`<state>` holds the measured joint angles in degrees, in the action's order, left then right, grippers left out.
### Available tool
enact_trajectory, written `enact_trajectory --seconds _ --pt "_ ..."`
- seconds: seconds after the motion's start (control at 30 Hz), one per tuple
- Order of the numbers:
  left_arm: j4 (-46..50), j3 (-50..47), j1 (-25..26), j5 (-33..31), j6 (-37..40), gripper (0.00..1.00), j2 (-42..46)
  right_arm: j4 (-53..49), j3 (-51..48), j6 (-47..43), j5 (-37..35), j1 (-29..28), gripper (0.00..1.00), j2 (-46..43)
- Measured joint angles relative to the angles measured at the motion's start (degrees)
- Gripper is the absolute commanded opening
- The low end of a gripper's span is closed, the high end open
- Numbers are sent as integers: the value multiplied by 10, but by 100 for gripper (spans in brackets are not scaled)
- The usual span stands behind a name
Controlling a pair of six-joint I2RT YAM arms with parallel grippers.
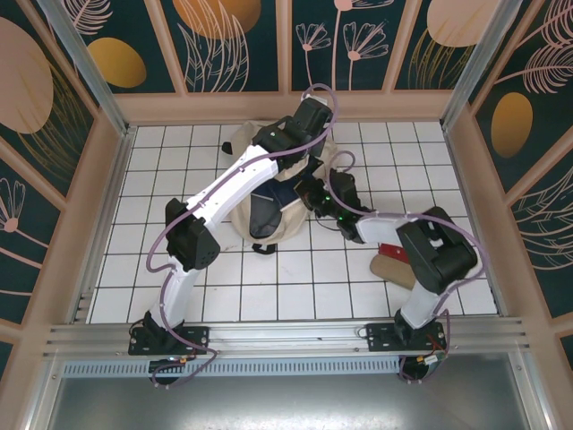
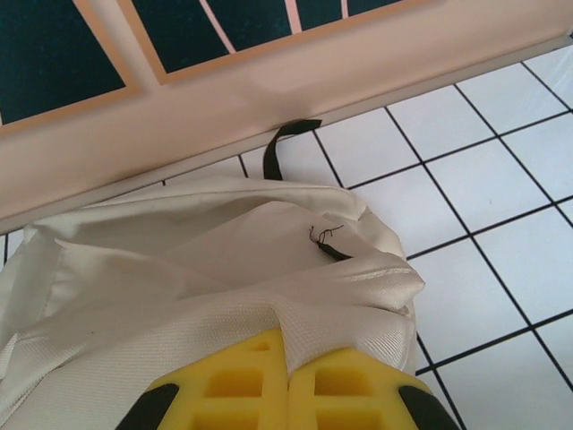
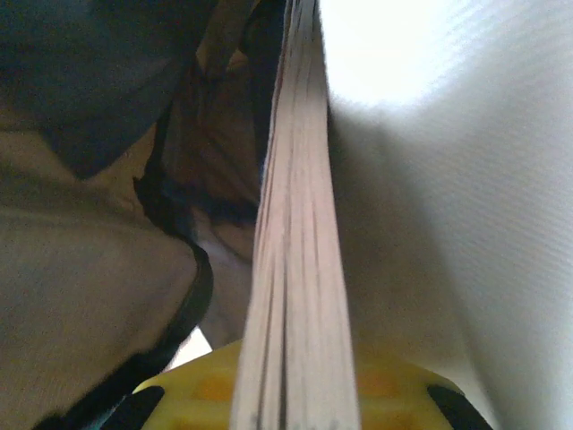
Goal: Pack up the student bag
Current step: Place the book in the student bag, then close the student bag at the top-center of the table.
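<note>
The left hand (image 2: 286,394) is clenched on a fold of the bag (image 2: 179,269), which is bunched just ahead of it on the desk (image 2: 501,260), near the wall (image 2: 269,98). A book (image 3: 300,224) is grasped edge-on in the right hand (image 3: 295,394), with cream bag fabric to its right and dark lining to its left.

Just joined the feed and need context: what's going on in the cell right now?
Both arms are working on the student bag on the tiled table. The left claw is shut on a fold of its cream fabric on the side toward the back wall, apparently holding the mouth open. The right claw grips a book seen edge-on, with bag fabric on both sides, so it looks to be going in. A tan pouch and a red item lie beside the right arm, not yet packed.
</note>
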<state>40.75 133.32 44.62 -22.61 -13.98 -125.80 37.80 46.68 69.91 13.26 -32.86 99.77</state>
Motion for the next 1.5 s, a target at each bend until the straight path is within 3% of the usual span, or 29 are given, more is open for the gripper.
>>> enact_trajectory --seconds 0.53,0.6,0.73,0.8,1.17,1.4,1.5 --pt "11 10 -10 8 0 0 0 31 222 113 -79 -20 3 205" --pt "11 10 -11 6 0 0 0 27 245 117 -90 -20 9 223" --pt "11 10 -11 -4 0 0 0 14 276 118 -92 -18 41 248" --pt "11 10 -11 -8 0 0 0 5 275 117 -86 -16 51 248" --pt "15 9 -8 -17 -3 0 0 -28 145 148 -16 -9 65 111" --pt "15 9 -9 -13 -13 0 0 -47 94 171 37 -6 64 16" --pt "15 9 -9 -7 -16 9 0 -85 52 163 55 3 64 -31"
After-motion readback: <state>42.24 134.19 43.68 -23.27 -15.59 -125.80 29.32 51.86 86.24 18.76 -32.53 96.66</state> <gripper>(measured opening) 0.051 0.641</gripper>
